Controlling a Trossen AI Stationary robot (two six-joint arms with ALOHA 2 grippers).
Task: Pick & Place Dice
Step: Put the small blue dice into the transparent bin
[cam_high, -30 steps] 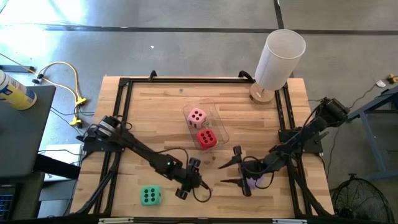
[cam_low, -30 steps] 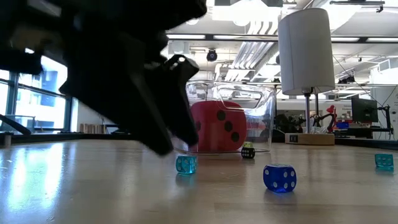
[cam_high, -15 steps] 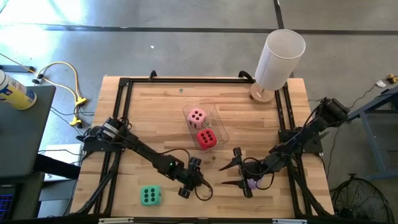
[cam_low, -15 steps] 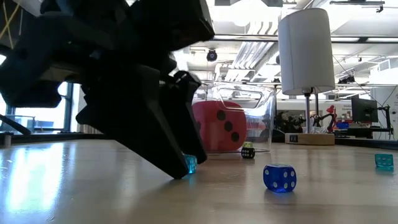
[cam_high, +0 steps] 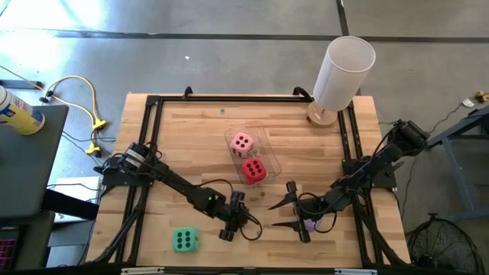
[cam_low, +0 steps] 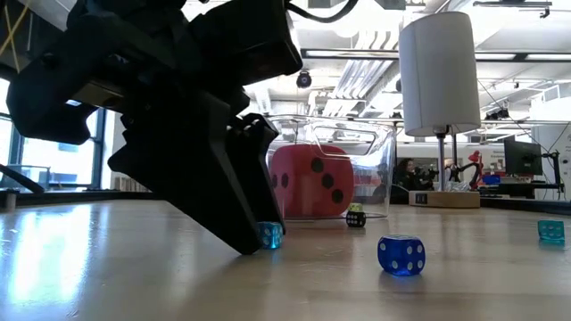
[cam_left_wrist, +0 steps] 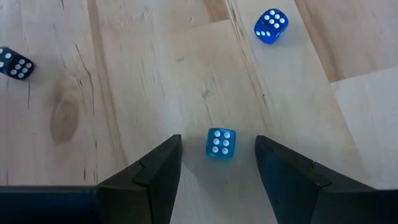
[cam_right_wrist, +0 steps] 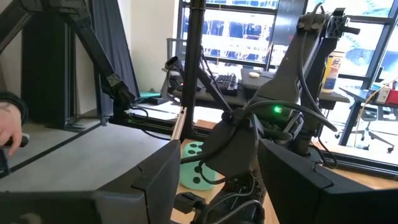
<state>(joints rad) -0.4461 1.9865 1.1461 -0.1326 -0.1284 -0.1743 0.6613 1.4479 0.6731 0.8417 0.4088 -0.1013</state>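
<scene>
The left tool (cam_left_wrist: 217, 168) is lowered to the tabletop (cam_high: 191, 130), fingers spread either side of a small light-blue die (cam_left_wrist: 221, 144) without touching it. The right tool (cam_high: 289, 205) waits nearby, fingers apart. Pink die (cam_high: 242, 143) and red die (cam_high: 254, 170) sit in the clear bin (cam_high: 271, 153); green die (cam_high: 184, 240) lies near the front edge.

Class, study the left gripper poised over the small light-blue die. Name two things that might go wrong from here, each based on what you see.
1. The left gripper stands open with the light-blue die between its fingers; closing may nudge or tip the die rather than grip it.
2. The blue die and black die lie loose nearby; a sweeping withdrawal might scatter them.
</scene>
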